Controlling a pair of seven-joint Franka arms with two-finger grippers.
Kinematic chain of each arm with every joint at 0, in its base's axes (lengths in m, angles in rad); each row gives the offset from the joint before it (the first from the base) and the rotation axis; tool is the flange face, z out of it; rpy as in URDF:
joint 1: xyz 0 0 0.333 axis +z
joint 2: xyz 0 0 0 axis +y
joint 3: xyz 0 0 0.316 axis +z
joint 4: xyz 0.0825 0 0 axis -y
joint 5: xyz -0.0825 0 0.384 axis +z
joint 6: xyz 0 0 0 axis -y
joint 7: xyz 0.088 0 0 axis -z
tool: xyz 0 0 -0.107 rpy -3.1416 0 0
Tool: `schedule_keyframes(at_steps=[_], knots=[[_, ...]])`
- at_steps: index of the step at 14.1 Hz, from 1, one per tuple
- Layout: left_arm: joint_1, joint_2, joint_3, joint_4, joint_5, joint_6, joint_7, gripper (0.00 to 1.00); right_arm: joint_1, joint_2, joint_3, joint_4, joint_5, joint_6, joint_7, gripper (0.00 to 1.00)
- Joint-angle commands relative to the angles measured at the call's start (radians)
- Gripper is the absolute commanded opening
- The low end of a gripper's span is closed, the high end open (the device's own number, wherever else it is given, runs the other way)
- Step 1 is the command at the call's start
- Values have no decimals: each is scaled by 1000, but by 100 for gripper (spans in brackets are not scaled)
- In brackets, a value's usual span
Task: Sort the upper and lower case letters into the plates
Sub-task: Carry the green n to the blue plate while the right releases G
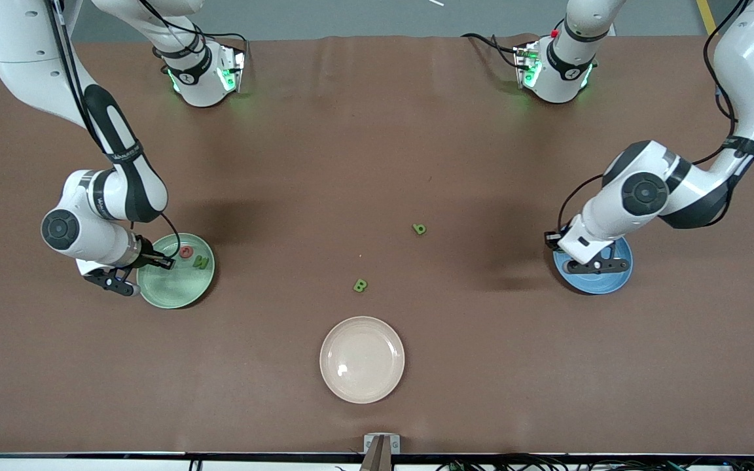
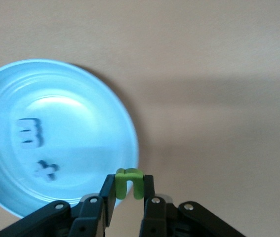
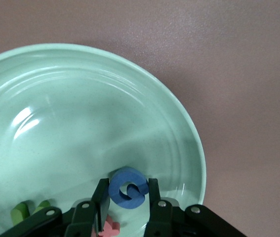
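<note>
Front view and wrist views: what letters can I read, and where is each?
"B": green capital, on the table.
"b": small green letter, on the table.
"N": green letter, in the green plate.
"B": pale letter, in the blue plate.
Cannot tell: blue letter in the right hand, green piece in the left hand, print on the right arm.

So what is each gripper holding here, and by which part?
Left gripper: green letter, pinched across its legs. Right gripper: blue ring-shaped letter, by its outer sides.
</note>
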Motion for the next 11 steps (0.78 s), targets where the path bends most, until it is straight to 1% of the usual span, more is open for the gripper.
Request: schedule_keyframes(at_steps=[1, 2, 3, 4, 6, 7, 8, 11], knots=[[60, -15, -15, -34, 4, -4, 81, 14, -21, -11, 15, -23, -2, 17, -10, 41], [65, -12, -6, -34, 7, -4, 104, 14, -20, -13, 15, -23, -2, 18, -10, 88], [65, -10, 9, -34, 8, -4, 116, 13, -18, -13, 15, -23, -2, 17, -10, 100], [63, -9, 26, -33, 12, -2, 125, 14, -15, -13, 15, -22, -2, 14, -9, 100], [63, 7, 31, -33, 48, -2, 130, 14, -10, -22, 18, -17, -2, 3, 5, 100], [60, 17, 38, -31, 65, -2, 129, 14, 9, -34, 20, -14, -2, -14, 15, 100], [51, 20, 63, -33, 79, -2, 129, 14, 35, -46, 20, -2, 7, -34, 60, 100], [42, 31, 83, -34, 84, -2, 130, 14, 182, -47, 23, 87, 12, -122, 346, 100]])
